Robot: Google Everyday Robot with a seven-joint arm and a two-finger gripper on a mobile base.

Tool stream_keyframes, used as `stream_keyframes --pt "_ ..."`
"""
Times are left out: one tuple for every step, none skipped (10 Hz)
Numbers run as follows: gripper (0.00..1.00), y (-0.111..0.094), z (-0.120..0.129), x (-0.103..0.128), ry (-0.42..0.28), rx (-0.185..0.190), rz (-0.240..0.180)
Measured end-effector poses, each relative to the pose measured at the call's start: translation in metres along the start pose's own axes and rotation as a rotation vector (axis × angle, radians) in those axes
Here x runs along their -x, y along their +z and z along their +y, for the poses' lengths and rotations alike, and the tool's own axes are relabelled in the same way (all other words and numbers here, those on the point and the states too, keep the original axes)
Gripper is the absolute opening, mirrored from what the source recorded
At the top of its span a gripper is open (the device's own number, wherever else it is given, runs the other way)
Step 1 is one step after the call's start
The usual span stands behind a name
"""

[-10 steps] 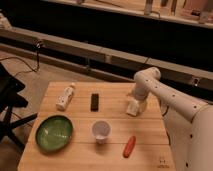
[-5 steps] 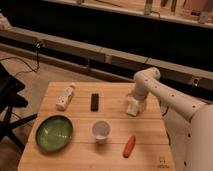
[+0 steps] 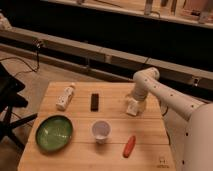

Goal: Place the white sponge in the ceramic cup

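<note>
White sponge [image 3: 131,109]: pale blocky shape on the wooden table [image 3: 80,162], right of the frame's centre, towards the table's right side. It sits directly under the gripper [image 3: 134,103]. Both are pale and the edge between them is hard to pick out; the lowest part, resting on the tabletop, appears to be the sponge.

Position of gripper: down at table level, pointing downward, right at the sponge. The white arm [image 3: 165,95] comes in from the right of the frame, bends above the table's far edge and drops to it. How far open the gripper is: cannot tell. Whether it has hold of the sponge: cannot tell.

The ceramic cup [image 3: 101,131] is white and upright, mouth facing up, at lower centre of the table. It is below and left of the sponge, apart from it, with bare wood between.

Other items on the table:
- green bowl [image 3: 54,132], lower left, just left of the cup, not touching it
- orange-red elongated item [image 3: 129,145], lower right of the cup, lying tilted
- black bar [image 3: 94,101], upper centre, lying flat, left of the sponge
- white bottle-like object [image 3: 65,97], upper left, lying on its side at a slant

The robot body [image 3: 200,140], white, fills the lower right corner of the frame
</note>
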Motion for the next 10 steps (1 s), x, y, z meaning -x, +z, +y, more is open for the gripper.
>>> stream_keyframes --pt "0.80 0.0036 0.0030 0.0011 0.005 0.015 -0.004" --pt "0.79 0.0062 0.0049 0.0031 0.008 0.029 -0.008" --pt "0.74 0.0081 0.0064 0.0047 0.010 0.038 -0.009" --pt "0.62 0.0095 0.0082 0.0054 0.013 0.049 -0.010" --pt "0.52 0.0110 0.0090 0.0058 0.016 0.056 -0.014" --pt "0.40 0.0127 0.0086 0.0072 0.016 0.063 -0.018" --pt "0.28 0.0133 0.0090 0.0079 0.015 0.066 -0.020" --pt "0.18 0.0121 0.0094 0.0079 0.015 0.066 -0.020" --pt "0.06 0.0112 0.0091 0.0085 0.014 0.068 -0.020" --pt "0.00 0.0109 0.0084 0.0091 0.011 0.069 -0.020"
